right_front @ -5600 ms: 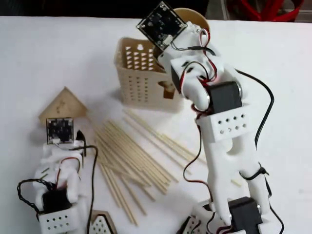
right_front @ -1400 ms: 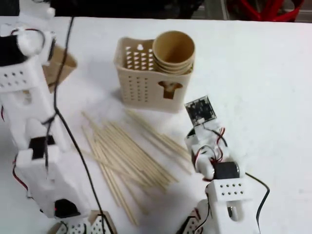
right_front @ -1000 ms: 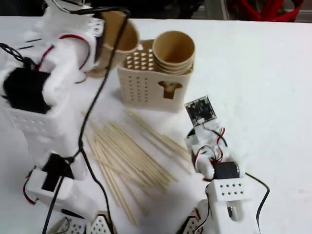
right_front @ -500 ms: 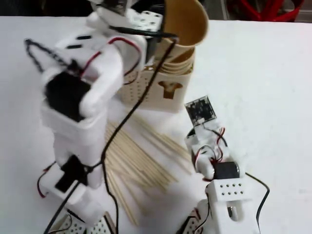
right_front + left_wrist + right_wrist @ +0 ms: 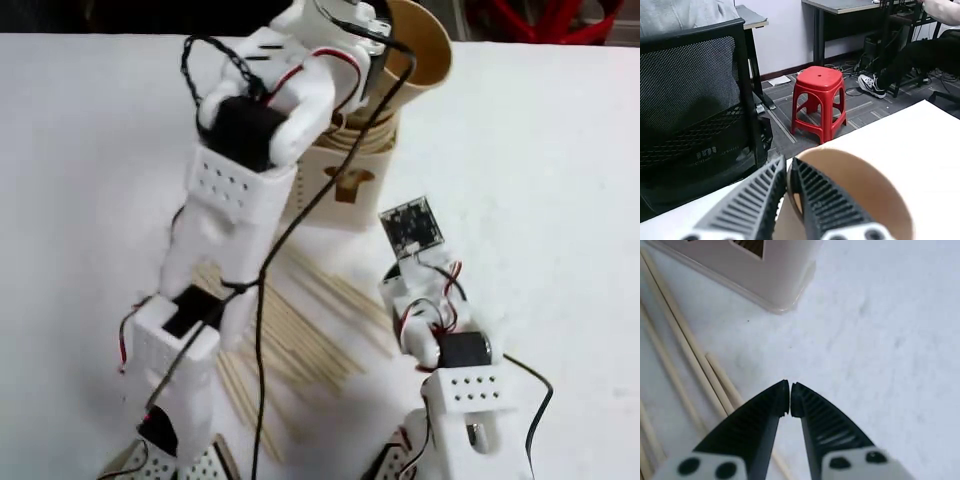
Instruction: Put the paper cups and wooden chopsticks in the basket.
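Note:
My left gripper [image 5: 789,167] is shut on the rim of a brown paper cup [image 5: 860,200], one finger inside and one outside. In the high view the cup [image 5: 420,45] hangs tilted over the far right corner of the cream perforated basket [image 5: 345,190]. Under it, the rims of stacked cups [image 5: 365,135] stick out of the basket. The left arm hides most of the basket. Several wooden chopsticks [image 5: 315,335] lie scattered on the white table in front of the basket. My right gripper [image 5: 790,390] is shut on nothing, low over the table beside chopsticks [image 5: 687,352] and near the basket's corner [image 5: 785,295].
The left arm [image 5: 235,200] stretches from the near edge across the chopsticks to the basket. The right arm [image 5: 445,350] sits folded at the near right. Perforated wooden pieces [image 5: 205,465] lie at the near edge. The table's right side [image 5: 540,180] is bare.
The left arm has swung the cup from the far left of the table across to above the stacked cups in the basket. The right arm pulled back from the basket earlier and now keeps still.

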Controlling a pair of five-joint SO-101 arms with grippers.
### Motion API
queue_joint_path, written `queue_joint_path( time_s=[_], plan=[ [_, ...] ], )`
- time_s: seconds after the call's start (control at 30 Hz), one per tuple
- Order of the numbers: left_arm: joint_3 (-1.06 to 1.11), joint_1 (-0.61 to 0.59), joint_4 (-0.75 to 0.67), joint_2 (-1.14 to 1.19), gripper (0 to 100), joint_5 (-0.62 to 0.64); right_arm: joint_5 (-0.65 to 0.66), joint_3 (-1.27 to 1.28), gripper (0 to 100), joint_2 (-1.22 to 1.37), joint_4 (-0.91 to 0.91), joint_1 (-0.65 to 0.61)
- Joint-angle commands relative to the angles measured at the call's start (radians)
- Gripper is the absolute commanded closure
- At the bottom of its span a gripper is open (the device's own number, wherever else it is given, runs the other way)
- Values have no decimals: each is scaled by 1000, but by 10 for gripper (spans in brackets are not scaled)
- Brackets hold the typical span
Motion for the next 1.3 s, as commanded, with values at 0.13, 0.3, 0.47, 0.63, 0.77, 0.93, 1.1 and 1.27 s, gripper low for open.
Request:
queue_joint_path(
  time_s=[0.13, 0.3, 0.47, 0.63, 0.77, 0.93, 1.1, 1.27],
  plan=[
    [-21, -16, 37, 24, 886, 9, -8, -8, 978, -22, -18, 8],
    [-21, -18, 166, -27, 740, 14, -8, -8, 978, -22, -19, 7],
    [-21, -65, 222, -85, 740, 11, -8, -8, 978, -22, -19, 5],
    [-14, -117, 238, -117, 814, 11, -8, -8, 978, -22, -19, 7],
    [-11, -150, 275, -108, 862, 9, -8, -8, 978, -22, -19, 7],
    [-11, -148, 325, -42, 865, 9, -8, -8, 978, -22, -19, 7],
    [-11, -148, 373, 61, 866, 9, -6, -8, 978, -22, -19, 10],
    [-15, -153, 404, 174, 866, 8, -5, -8, 978, -22, -19, 10]
  ],
)
